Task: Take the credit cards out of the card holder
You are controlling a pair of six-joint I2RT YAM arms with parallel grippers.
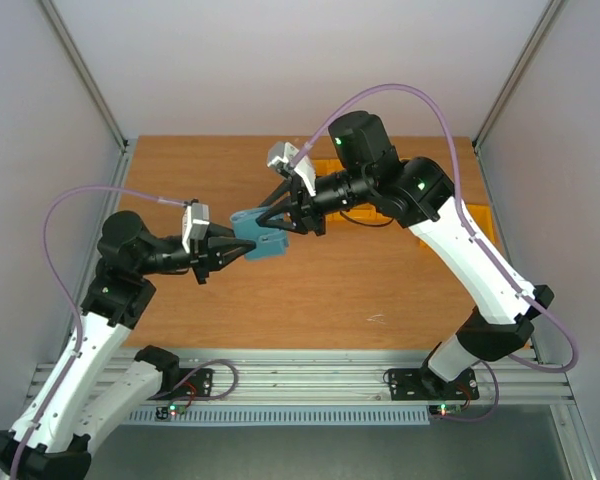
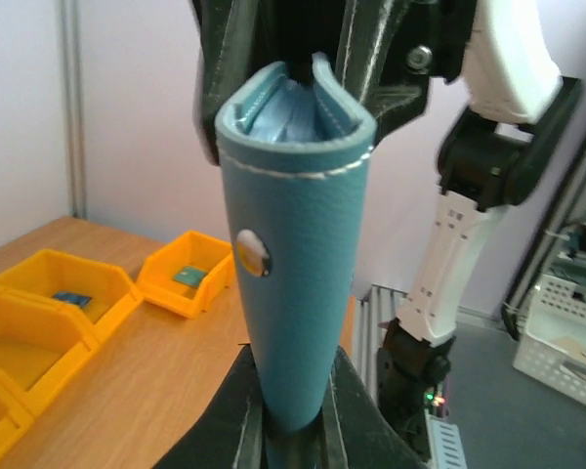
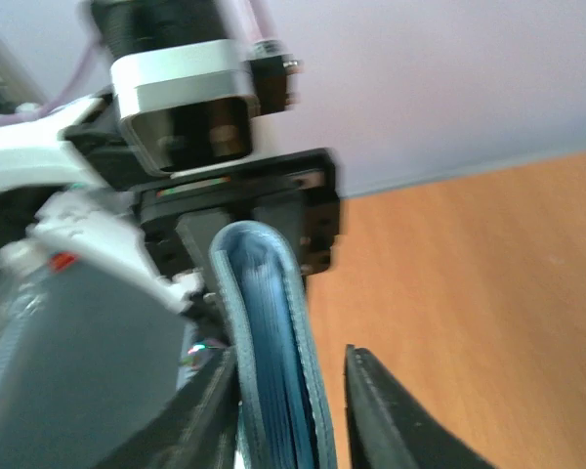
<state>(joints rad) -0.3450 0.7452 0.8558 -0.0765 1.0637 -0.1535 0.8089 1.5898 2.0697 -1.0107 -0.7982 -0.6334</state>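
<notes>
Nearest, the left claw (image 1: pixel 242 246) is clamped tight on one end of the card holder (image 1: pixel 265 244), which hangs in the air above the counter (image 1: pixel 330 295), carried only by the arms. Its teal leather is bowed into a curve, with white stitching along the rim and a silver snap (image 2: pixel 251 252) on the outer face. Blue layers show inside the fold; the credit cards cannot be told apart there. At the holder's far end the right claw (image 1: pixel 273 227) stands narrow, straddling the edge, one finger (image 3: pixel 207 399) against the leather and a sliver of gap beside the other; whether it pinches anything I cannot tell. Beyond, yellow bins (image 2: pixel 176 298) sit on the counter
</notes>
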